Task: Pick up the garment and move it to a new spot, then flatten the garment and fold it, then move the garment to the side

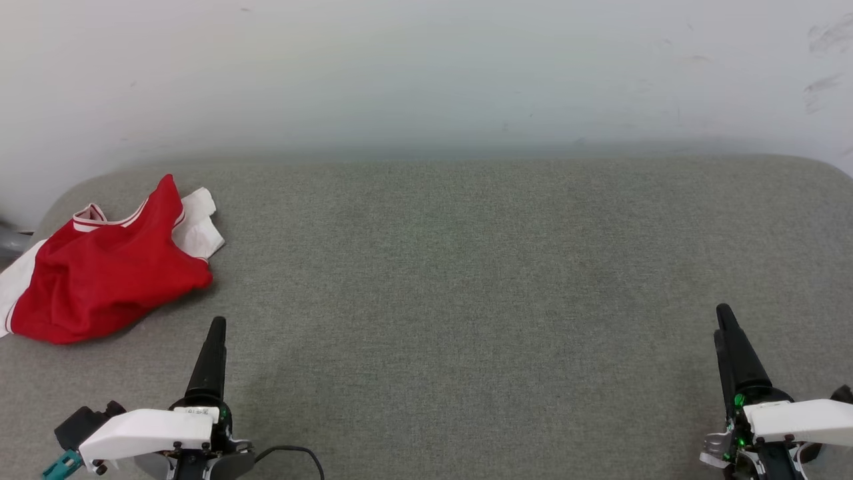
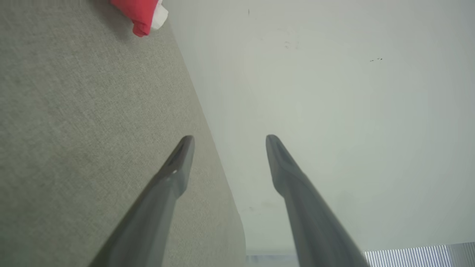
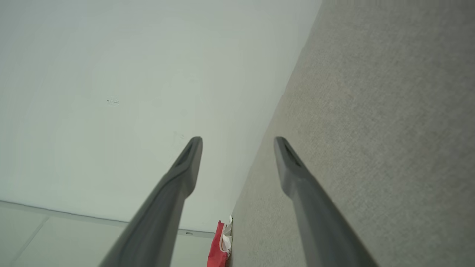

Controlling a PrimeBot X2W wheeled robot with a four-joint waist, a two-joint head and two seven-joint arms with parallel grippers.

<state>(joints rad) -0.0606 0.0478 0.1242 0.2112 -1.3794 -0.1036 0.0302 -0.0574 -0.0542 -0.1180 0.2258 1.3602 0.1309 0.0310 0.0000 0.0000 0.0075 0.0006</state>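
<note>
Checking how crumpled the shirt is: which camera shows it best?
The head view: the shirt lies bunched at the table's far left, nearly whole, collar and sleeves visible. The left wrist view catches one corner at its top edge; the right wrist view, a sliver at the bottom.

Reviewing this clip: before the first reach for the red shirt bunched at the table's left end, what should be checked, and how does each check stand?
1. Left gripper jaws apart, nothing held: ok.
2. Right gripper jaws apart, nothing held: ok.
3. Red jersey T-shirt with white sleeves lying on the grey fabric-covered table, apart from both grippers: ok.
4. Shirt flattened: not ok, it is crumpled.
5. Shirt wholly on the table: cannot tell, its left sleeve runs out of the head view.
6. Which side faces up: cannot tell.
</note>
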